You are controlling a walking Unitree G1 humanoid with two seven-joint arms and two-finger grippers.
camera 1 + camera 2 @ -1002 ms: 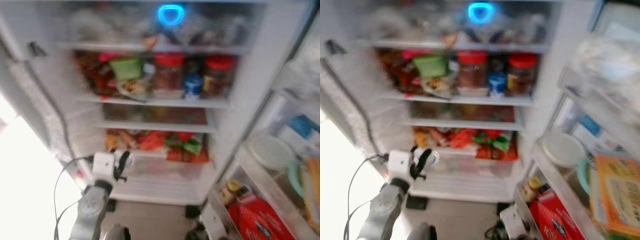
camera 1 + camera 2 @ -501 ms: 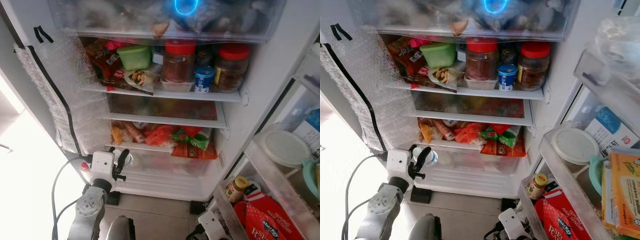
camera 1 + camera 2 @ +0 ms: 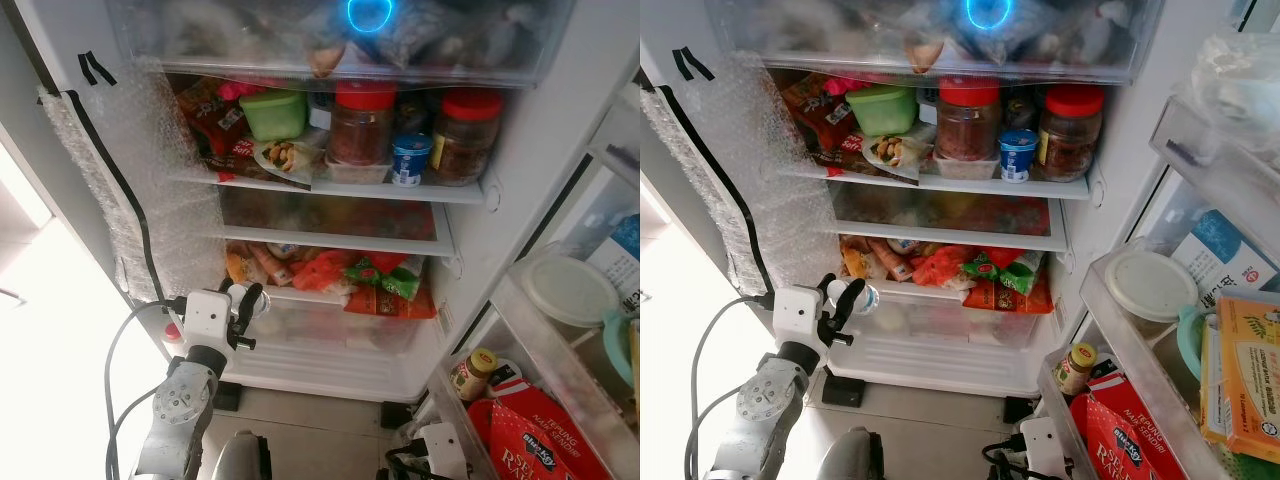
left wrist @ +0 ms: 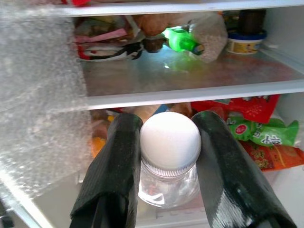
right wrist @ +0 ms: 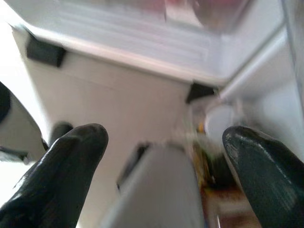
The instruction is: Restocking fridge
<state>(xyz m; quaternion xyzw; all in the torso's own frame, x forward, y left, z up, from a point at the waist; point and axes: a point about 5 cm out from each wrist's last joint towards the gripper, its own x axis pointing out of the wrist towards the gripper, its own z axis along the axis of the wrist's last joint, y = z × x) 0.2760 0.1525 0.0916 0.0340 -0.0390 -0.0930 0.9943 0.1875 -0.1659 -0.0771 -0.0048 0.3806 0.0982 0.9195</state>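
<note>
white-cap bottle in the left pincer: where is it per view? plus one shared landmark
Left eye view: bottle, lower left, before the crisper drawer.
Right eye view: lower left, same spot.
Left wrist view: centre, clamped between both fingers.
Right wrist view: I cannot make it out.
Shared landmark: the green snack packet.

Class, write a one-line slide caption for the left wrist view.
Left gripper clamps a clear white-capped bottle before the open fridge's glass shelf.

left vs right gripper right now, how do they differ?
The left gripper is shut on a clear white-capped bottle; the right gripper is open and holds nothing. The left is raised at the fridge's lower shelves; the right hangs low near the fridge base. Both have two black fingers.
</note>
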